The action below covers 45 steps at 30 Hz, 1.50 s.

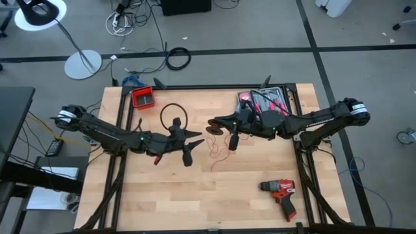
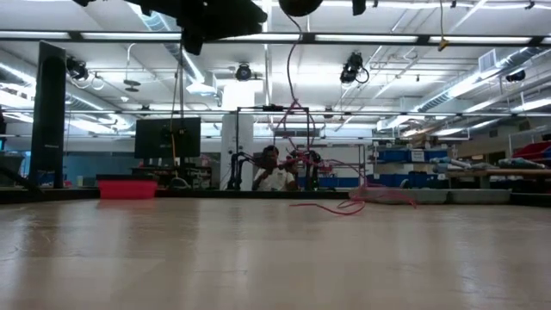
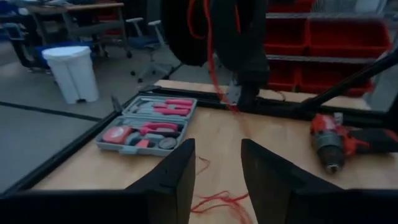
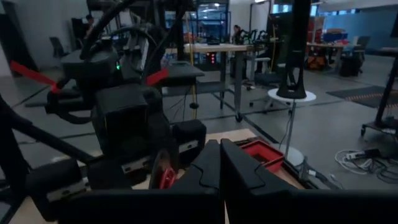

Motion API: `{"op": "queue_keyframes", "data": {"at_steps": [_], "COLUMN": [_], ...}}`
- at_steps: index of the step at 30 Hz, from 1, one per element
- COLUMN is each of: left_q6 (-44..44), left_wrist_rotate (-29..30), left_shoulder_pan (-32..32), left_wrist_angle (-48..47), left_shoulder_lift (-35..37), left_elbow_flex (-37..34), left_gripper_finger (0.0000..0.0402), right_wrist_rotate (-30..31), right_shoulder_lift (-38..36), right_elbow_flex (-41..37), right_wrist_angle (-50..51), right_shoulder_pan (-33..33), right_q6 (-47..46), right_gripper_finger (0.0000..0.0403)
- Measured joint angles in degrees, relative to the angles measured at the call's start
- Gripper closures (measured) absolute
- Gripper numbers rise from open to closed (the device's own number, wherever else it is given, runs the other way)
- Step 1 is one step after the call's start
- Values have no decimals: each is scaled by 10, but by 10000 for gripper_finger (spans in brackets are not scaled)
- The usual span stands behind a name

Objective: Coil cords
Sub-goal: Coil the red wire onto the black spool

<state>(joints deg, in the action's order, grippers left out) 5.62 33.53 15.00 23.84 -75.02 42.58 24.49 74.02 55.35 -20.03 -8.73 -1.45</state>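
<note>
I read no brand or label anywhere. Left gripper (image 1: pixel 195 144) at frame centre-left, fingers (image 3: pixel 176 180) apart, empty. Right gripper (image 1: pixel 221 130) at centre, fingers pressed together, red cords (image 1: pixel 220 155) hanging from it onto surface (image 1: pixel 195 201). Red drill (image 1: pixel 281 193) lower right. Tool case (image 1: pixel 265 101) upper right, red bin (image 1: pixel 143 97) upper left.

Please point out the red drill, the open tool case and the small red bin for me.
red drill (image 1: pixel 281 190): high view, on its red body near the handle.
tool case (image 3: pixel 149 123): left wrist view, on the grey tray among the pink-handled tools.
red bin (image 1: pixel 143 97): high view, on its middle.
</note>
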Motion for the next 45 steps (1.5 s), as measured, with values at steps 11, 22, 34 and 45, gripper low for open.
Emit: {"op": "queue_keyframes", "data": {"at_steps": [11,22,34,45], "left_q6": [-11,-26,-41,-39], "left_wrist_rotate": [18,4,-7,-45], "left_shoulder_pan": [-10,-12,-12,-12], "left_wrist_angle": [26,26,25,29], "left_shoulder_lift": [-9,-9,-9,-9], "left_elbow_flex": [5,5,5,5], "left_gripper_finger": [259,259,259,259], "right_wrist_rotate": [12,13,10,-14], "right_shoulder_lift": [11,46,47,47], "right_elbow_flex": [0,0,0,0], "right_wrist_angle": [-6,-35,-24,-22], "right_shoulder_pan": [0,2,3,3], "right_q6": [16,48,62,58], "right_gripper_finger": [403,403,403,403]}}
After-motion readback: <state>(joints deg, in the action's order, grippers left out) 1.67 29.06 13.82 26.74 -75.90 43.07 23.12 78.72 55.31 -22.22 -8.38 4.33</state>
